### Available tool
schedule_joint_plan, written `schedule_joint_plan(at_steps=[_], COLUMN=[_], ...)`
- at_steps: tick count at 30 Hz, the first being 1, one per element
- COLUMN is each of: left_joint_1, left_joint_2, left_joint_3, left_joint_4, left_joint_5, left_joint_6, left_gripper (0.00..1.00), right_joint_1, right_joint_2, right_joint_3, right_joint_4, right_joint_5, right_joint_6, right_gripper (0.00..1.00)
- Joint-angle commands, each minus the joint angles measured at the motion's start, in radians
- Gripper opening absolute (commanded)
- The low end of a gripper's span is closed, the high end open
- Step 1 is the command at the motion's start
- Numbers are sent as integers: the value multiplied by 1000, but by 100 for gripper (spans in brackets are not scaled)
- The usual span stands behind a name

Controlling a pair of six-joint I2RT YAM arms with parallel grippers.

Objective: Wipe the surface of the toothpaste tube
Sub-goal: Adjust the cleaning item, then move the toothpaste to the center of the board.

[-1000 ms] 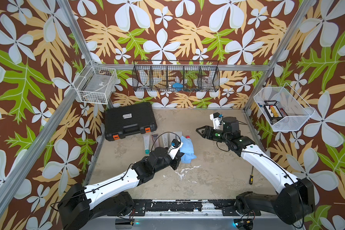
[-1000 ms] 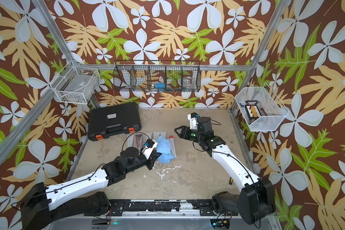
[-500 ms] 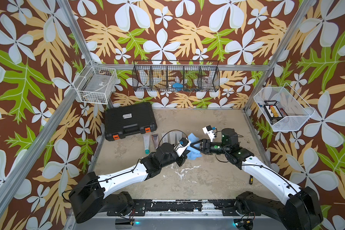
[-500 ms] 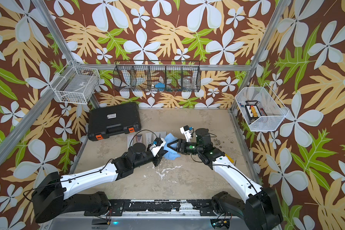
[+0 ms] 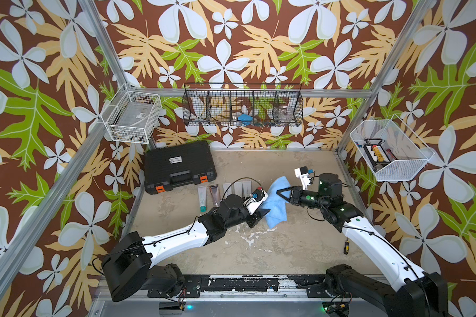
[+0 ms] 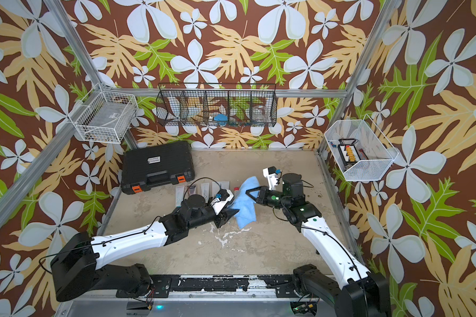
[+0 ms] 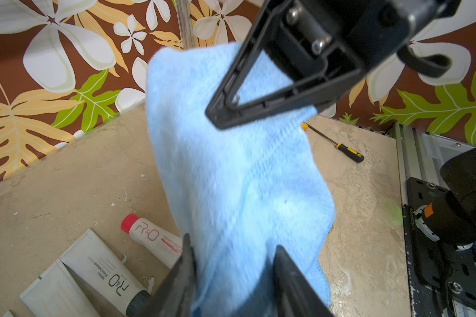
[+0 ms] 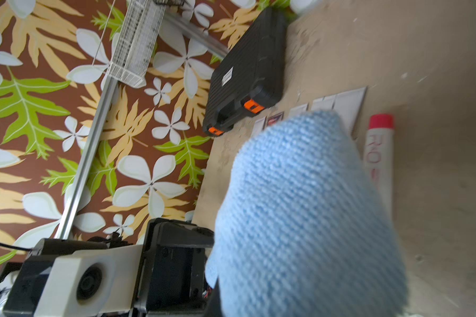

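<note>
While the right gripper [image 5: 279, 191] is clenched on the top of the cloth [image 5: 276, 207], which hangs from it, the left gripper [image 7: 232, 252] has its jaws apart around the cloth's lower part. The red-capped tube [image 7: 151, 236] lies flat on the table [image 5: 300, 241], partly behind the cloth.

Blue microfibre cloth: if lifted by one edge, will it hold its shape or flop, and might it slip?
Probably floppy: the blue microfibre cloth drapes in folds below the right pincer. Likely light, since that small tip pinch seems to carry it. Its fuzzy weave should resist slipping.
</note>
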Motion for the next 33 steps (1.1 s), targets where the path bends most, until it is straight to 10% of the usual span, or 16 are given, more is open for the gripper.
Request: schedule_joint_plan(at_steps=[1,14,33], left_joint_1=[34,81,58], left_joint_2=[29,411,546], left_joint_3=[24,386,334], left_joint_4=[52,-307,-368], left_joint_5=[16,23,-26], left_joint_6=[-23,-541,-833], left_gripper=[63,61,61], right_joint_1=[-60,-141,-209], right_joint_2=[-35,-128,-111], right_joint_3=[31,133,167], right_joint_4=[-160,-338,-290], right_joint_5=[143,480,387], right_joint_6=[-143,-329,-311], right_gripper=[0,0,0])
